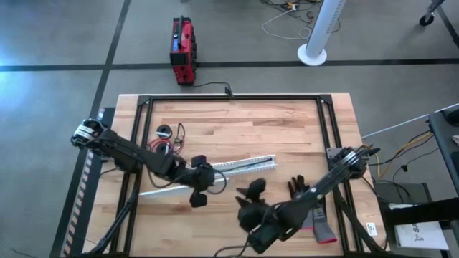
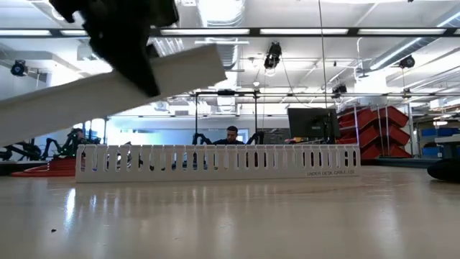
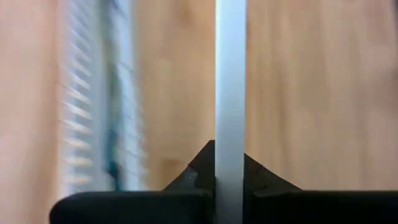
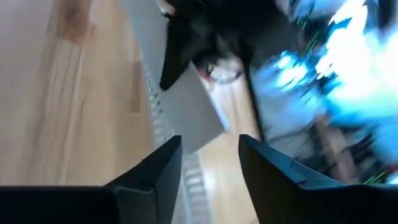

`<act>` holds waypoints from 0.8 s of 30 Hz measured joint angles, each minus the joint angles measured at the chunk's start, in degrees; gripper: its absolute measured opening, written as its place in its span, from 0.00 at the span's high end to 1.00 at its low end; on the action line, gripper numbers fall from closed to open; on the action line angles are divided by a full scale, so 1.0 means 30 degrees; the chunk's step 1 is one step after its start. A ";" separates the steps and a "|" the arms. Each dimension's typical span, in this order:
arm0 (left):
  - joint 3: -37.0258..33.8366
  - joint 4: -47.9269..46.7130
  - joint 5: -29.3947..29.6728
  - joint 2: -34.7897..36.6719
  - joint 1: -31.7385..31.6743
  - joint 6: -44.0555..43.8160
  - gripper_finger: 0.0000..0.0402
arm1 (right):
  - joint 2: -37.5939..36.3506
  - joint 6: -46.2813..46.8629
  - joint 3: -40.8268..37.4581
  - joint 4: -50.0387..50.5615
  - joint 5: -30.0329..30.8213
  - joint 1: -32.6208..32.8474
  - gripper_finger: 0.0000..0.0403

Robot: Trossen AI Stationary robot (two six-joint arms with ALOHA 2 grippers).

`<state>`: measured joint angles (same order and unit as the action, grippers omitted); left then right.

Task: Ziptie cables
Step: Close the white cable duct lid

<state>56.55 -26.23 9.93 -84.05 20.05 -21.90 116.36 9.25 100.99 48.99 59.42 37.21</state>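
Observation:
The cables [image 1: 169,141], thin black loops with a small red and black coil, lie at the table's far left, and no gripper touches them. A long white slotted strip [image 1: 244,165] [image 2: 215,162] rests on the table's middle. My left gripper [image 1: 197,188] [image 3: 230,186] is shut on a flat white strip [image 1: 161,190] [image 2: 79,93], held above the table just in front of the slotted one. My right gripper [image 1: 249,202] [image 4: 210,163] stands open to the right of it, its fingers toward the flat strip's end [image 4: 193,118], with nothing between them. My left gripper pinches the flat white strip [image 3: 230,143] between its two fingers, near the strip's right end. The fingers come from above and lie across the strip. It is lifted clear of the table and tilted, the held end higher [image 2: 187,68] than the other.
Black gloves [image 1: 301,189] and a red and grey tool [image 1: 323,231] lie at the near right. A black frame [image 1: 229,97] runs around the tabletop. A red box [image 1: 183,50] and a white stand [image 1: 313,51] are on the floor beyond. A person [image 2: 231,134] sits far behind.

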 joint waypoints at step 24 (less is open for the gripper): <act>0.7161 0.8341 1.4764 -1.3853 0.5408 0.5335 1.00 | -0.1763 0.8959 -0.0109 0.3701 -0.6465 -0.0235 0.58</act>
<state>78.03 -1.21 54.22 -125.60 36.27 -5.90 111.07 36.13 100.66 60.10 40.03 36.51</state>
